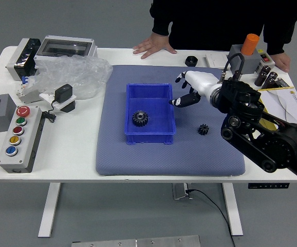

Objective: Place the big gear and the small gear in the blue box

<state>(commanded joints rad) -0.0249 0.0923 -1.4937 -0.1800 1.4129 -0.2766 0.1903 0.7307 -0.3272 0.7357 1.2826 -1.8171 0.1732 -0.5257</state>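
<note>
Blue box holds the big gear; the small gear sits on the mat. Right hand: empty, fingers apart.

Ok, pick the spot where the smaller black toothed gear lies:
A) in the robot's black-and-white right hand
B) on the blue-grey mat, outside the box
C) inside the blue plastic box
B: the small gear lies on the mat to the right of the box, with only the big gear inside.
</note>
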